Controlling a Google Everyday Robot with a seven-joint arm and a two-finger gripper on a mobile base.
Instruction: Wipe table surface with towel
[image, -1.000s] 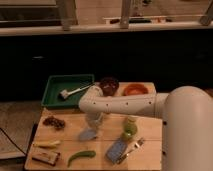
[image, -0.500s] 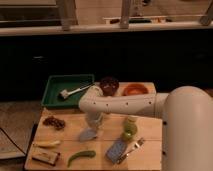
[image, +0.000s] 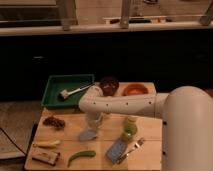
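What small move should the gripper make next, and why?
Probably ease the gripper straight down onto the towel. It hangs just over the towel's far edge, mid-table, and I cannot tell whether it touches it yet. A green object stands close on the right, so a sideways sweep looks premature.

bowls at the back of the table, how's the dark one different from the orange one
The dark bowl is deep reddish brown; the orange bowl is bright orange. The dark bowl sits beside the green tray, the orange bowl farther from it. The dark bowl looks taller, the orange bowl shallower. Both are round, upright and behind the arm. The gripper hangs in front of them, over the gray towel.
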